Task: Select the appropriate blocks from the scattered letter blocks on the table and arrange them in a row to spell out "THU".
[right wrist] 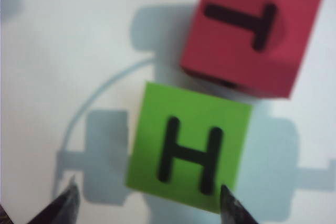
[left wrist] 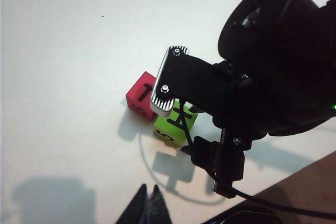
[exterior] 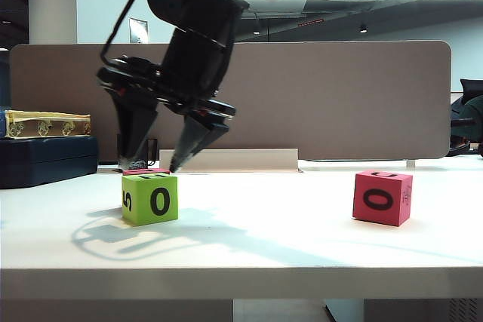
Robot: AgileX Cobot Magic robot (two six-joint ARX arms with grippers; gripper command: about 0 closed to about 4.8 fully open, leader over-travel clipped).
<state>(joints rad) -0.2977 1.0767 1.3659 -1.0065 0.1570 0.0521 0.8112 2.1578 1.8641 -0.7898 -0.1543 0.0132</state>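
Observation:
A lime green block (exterior: 149,199) stands on the white table (exterior: 302,239) at the left, H on top (right wrist: 189,145), 0 and 5 on its sides. Close behind it sits a pinkish-red block (right wrist: 252,32) with T on top, only a sliver (exterior: 143,172) showing in the exterior view. Another red block (exterior: 383,197) with a 0 stands far right. My right gripper (exterior: 149,165) hangs open just above the green block, fingertips (right wrist: 71,195) either side of it, holding nothing. My left gripper (left wrist: 149,195) is shut and empty, well apart from the blocks (left wrist: 175,124), and is out of the exterior view.
A tan divider panel (exterior: 339,103) closes the table's back edge, with a white strip (exterior: 234,160) at its foot. A dark blue box (exterior: 45,160) with a yellow patterned item (exterior: 45,124) on it sits at the far left.

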